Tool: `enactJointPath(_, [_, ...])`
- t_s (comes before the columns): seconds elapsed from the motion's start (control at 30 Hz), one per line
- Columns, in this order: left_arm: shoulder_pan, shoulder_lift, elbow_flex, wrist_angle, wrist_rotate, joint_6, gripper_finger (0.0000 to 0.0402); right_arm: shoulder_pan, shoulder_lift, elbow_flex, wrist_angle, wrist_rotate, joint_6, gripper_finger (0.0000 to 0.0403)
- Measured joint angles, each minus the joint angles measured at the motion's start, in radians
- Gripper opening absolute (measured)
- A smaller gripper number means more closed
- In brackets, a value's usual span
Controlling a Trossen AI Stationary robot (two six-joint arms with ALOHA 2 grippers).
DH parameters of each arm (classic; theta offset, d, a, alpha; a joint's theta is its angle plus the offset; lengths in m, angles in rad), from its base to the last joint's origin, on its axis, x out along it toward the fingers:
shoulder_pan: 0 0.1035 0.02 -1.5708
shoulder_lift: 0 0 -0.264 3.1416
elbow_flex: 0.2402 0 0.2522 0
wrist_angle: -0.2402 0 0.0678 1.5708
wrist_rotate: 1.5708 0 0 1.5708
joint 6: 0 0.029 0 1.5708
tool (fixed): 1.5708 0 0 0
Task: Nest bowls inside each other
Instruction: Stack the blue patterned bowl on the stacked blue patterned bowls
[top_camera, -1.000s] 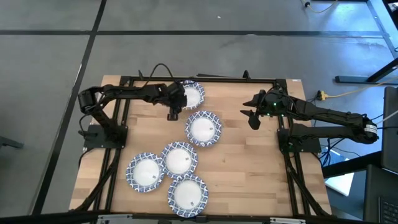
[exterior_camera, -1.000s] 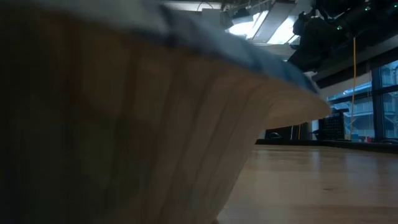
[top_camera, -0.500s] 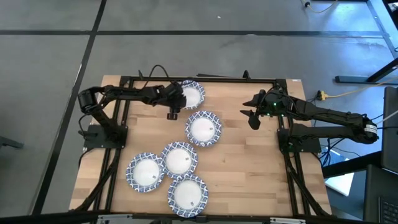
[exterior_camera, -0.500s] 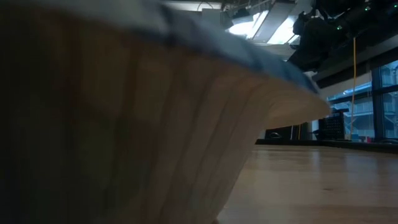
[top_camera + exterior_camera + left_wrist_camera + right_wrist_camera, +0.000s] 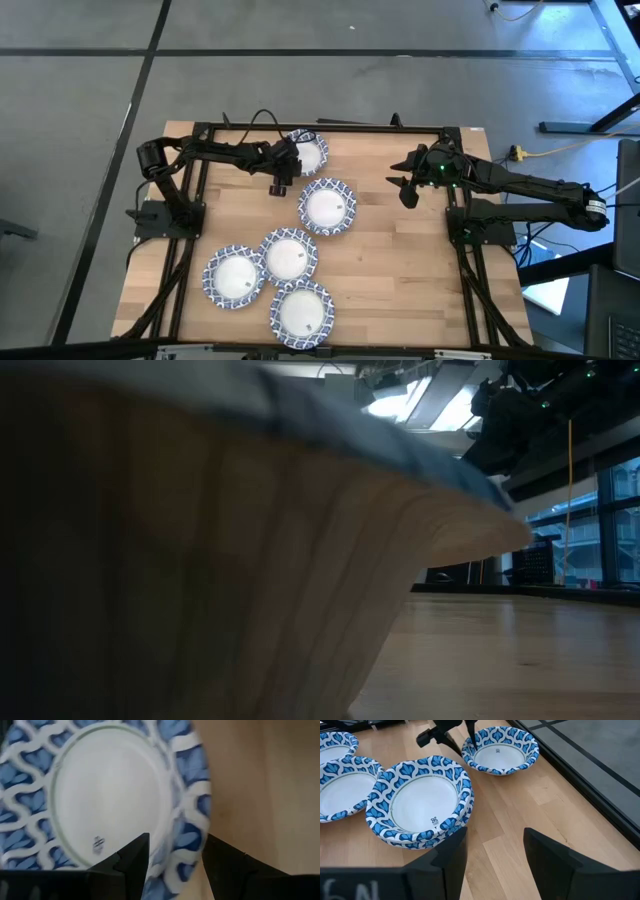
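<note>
Over far bowl: left gripper (image 5: 279, 180) open, fingers (image 5: 131, 857) straddling patterned rim, nothing grasped.

At far middle of table (image 5: 390, 262), far bowl (image 5: 306, 151) upright, opening up; round, so no long axis, vertical axis only. Toward centre, second bowl (image 5: 327, 206), looking in right wrist view like two already nested. Nearer, three more bowls (image 5: 288, 256) close together, rims touching or overlapping, all opening up. At far right, right gripper (image 5: 404, 188) waiting above bare wood, fingers spread, empty. Handling, judged: light, somewhat flexible, probably paper; glossy inside likely slippery. Take hold at rim, one finger inside, one outside; lift level, lower straight into next bowl.
</note>
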Motion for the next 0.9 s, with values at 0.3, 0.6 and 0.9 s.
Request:
enactJointPath(0.3, [-0.002, 0.0, 0.0, 0.001, -0.017, -0.003, 0.0172, 0.0, 0.0, 0.0, 0.0, 0.0, -0.001, 0.0193])
enactJointPath(0.6, [-0.017, 0.0, 0.0, -0.001, 0.002, -0.03, 0.0172, 0.0, 0.0, 0.0, -0.001, 0.0, -0.002, 0.0193])
enactJointPath(0.9, [-0.047, 0.0, 0.0, -0.001, 0.002, -0.03, 0.0172, 0.0, 0.0, 0.0, -0.001, 0.0, -0.007, 0.0193])
